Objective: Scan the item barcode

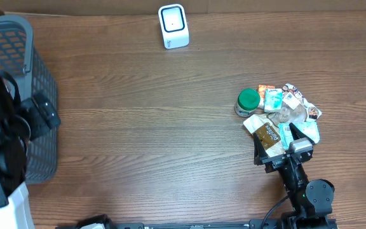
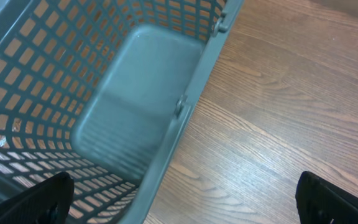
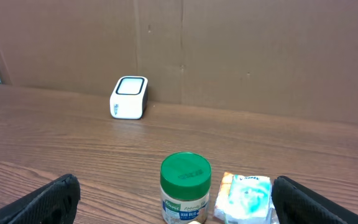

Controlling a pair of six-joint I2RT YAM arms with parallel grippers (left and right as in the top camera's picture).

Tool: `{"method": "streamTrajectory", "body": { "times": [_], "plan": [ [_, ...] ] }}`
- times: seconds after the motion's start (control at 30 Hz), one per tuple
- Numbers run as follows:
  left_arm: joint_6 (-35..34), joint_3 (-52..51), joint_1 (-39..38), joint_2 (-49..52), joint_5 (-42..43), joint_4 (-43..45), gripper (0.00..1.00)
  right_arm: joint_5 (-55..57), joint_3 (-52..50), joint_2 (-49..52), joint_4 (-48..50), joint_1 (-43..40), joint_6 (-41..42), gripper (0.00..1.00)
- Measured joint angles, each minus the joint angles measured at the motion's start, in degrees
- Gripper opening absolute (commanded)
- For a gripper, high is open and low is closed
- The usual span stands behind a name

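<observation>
A grey mesh basket (image 2: 135, 112) lay beneath the left gripper (image 2: 185, 208), whose jaws stood spread wide with nothing between them to hold. The basket's rim ran up between the two fingertips. Its mesh side sat below the left finger and the bare wooden table (image 2: 278, 93) below the right one.

Further right, a white barcode scanner (image 3: 129, 98) stood at the table's far edge against a cardboard wall (image 3: 241, 50). It was well ahead of the jaws of the right gripper (image 1: 276, 144) and off to their left.

Those jaws were also spread wide and gripped nothing. Just ahead of them, in line with the gap, a jar (image 3: 185, 186) with a green lid stood upright, its label turned toward the wrist camera. A white-and-teal packet (image 3: 246, 198) lay just beside the jar, on the right finger's side. Seen from overhead, a brown packet (image 1: 267, 132) lay between the two fingers, nearer to them than the jar. It formed the near edge of a small heap of packets (image 1: 294, 105) that spread out beyond the right finger. Neither finger touched the brown packet.
</observation>
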Motion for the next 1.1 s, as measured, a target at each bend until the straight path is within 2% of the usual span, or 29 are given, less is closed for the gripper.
{"method": "streamTrajectory", "body": {
  "times": [0.23, 0.37, 0.5, 0.6, 0.7, 0.93, 1.1],
  "plan": [
    [0.0, -11.8, 0.0, -11.5, 0.0, -0.1, 1.0, 0.0, 0.0, 0.0, 0.0, 0.0, 0.0, 1.0],
    [0.1, -19.6, 0.0, -18.8, -1.4, 5.2, 1.0, 0.0, 0.0, 0.0, 0.0, 0.0, 0.0, 1.0],
    [0.1, -28.5, 0.0, -25.7, 0.4, 18.6, 1.0, 0.0, 0.0, 0.0, -0.1, 0.0, 0.0, 1.0],
    [0.5, -39.7, 0.0, -31.0, 5.0, 32.0, 1.0, 0.0, 0.0, 0.0, -0.1, 0.0, 0.0, 1.0],
    [1.4, -50.8, 0.0, -34.0, 10.7, 40.9, 1.0, 0.0, 0.0, 0.0, -0.1, 0.0, 0.0, 1.0],
    [1.8, -70.0, 0.0, -37.7, 21.3, 56.3, 1.0, 0.0, 0.0, 0.0, 0.0, 0.0, 0.0, 1.0],
    [1.8, -79.7, -1.3, -42.5, 23.6, 63.4, 1.0, 0.0, 0.0, 0.0, 0.0, 0.0, 0.0, 1.0]
  ]
}}
